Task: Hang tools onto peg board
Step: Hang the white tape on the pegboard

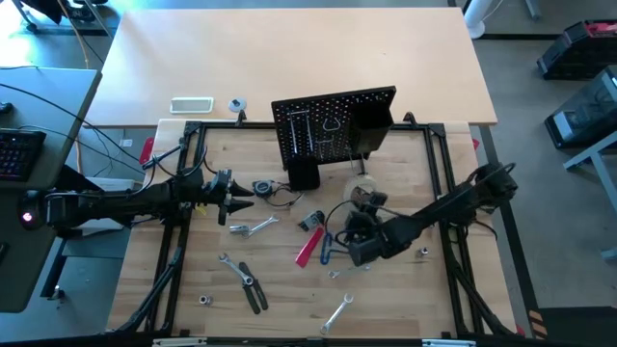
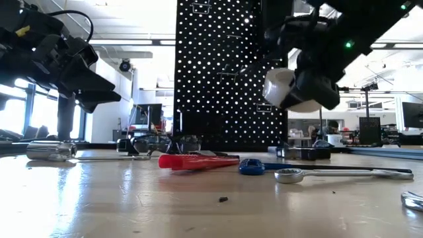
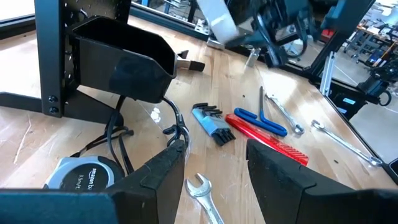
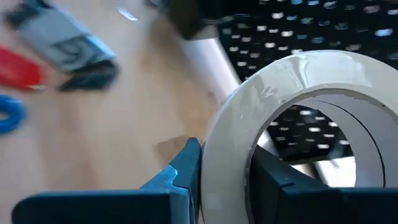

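- I have the pale tape roll point(image 4: 298, 124) pinched through its rim by the right gripper point(image 4: 227, 171); one finger sits inside the ring, the other outside, so the fingers are narrow and holding the roll's wall only.
- In the low view the roll point(image 2: 291, 89) hangs clear of the worktop point(image 2: 132, 205), just in front of the peg board point(image 2: 225, 73) at about mid-height.
- My first worry: the grip is on a thin curved wall. If I swing the wrist hard toward a hook, I judge the roll could pivot between the fingers or slip out.
- Second: the hooks are small and I cannot make out which one is free from the wrist view. A misjudged approach could push the roll's edge against the panel and tip the board.
- Third: the black bin point(image 3: 124, 59) juts from the board's front, and the right arm could clip it on the way in.
- To the left and front of the roll lie the red-handled cutter point(image 1: 308, 249) and the blue-handled tool point(image 1: 326, 253); a dropped roll would land near them and could roll off.
- The left gripper point(image 3: 214, 168) waits low near the tape measure point(image 3: 84, 175) at the board's left, fingers part-open and empty, well apart from the roll.
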Controlling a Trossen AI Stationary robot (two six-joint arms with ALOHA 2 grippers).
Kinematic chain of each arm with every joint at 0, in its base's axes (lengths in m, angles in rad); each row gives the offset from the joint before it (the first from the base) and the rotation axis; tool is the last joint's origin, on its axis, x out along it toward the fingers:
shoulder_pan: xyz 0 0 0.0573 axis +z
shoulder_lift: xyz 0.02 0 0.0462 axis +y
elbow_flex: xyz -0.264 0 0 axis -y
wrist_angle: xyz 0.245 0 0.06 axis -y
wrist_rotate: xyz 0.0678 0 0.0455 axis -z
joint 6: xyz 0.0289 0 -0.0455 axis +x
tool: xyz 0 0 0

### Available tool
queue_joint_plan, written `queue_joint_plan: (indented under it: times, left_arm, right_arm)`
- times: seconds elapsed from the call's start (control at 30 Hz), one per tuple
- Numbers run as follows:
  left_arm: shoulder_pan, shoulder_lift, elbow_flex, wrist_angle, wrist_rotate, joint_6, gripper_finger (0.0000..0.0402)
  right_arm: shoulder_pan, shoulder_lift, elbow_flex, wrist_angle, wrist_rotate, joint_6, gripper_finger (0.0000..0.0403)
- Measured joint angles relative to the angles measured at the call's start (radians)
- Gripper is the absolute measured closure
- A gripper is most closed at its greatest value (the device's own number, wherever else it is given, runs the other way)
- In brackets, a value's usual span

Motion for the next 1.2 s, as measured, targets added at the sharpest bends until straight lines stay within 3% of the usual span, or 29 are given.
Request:
queue_joint_plan:
  times: [0.13,0.27,0.53,0.73,0.97,1.07,1.2]
  left_arm:
    - [0.000,0.000,0.000,0.000,0.000,0.000,0.0239]
    - [0.000,0.000,0.000,0.000,0.000,0.000,0.0239]
    - [0.000,0.000,0.000,0.000,0.000,0.000,0.0239]
    - [0.000,0.000,0.000,0.000,0.000,0.000,0.0239]
    - [0.000,0.000,0.000,0.000,0.000,0.000,0.0239]
    - [0.000,0.000,0.000,0.000,0.000,0.000,0.0239]
    - [0.000,0.000,0.000,0.000,0.000,0.000,0.0239]
  right_arm:
    - [-0.037,-0.004,-0.001,-0.102,0.045,0.056,0.0325]
    - [-0.068,-0.005,-0.026,-0.084,0.062,0.048,0.0325]
    - [-0.060,-0.006,-0.129,0.074,0.128,0.024,0.0325]
    - [-0.059,-0.006,-0.134,0.214,0.161,-0.124,0.0326]
    - [-0.054,-0.006,-0.164,0.233,0.176,-0.118,0.0326]
    - [-0.054,-0.006,-0.210,0.326,0.177,-0.114,0.0326]
    - [-0.055,-0.006,-0.278,0.562,0.205,-0.240,0.0326]
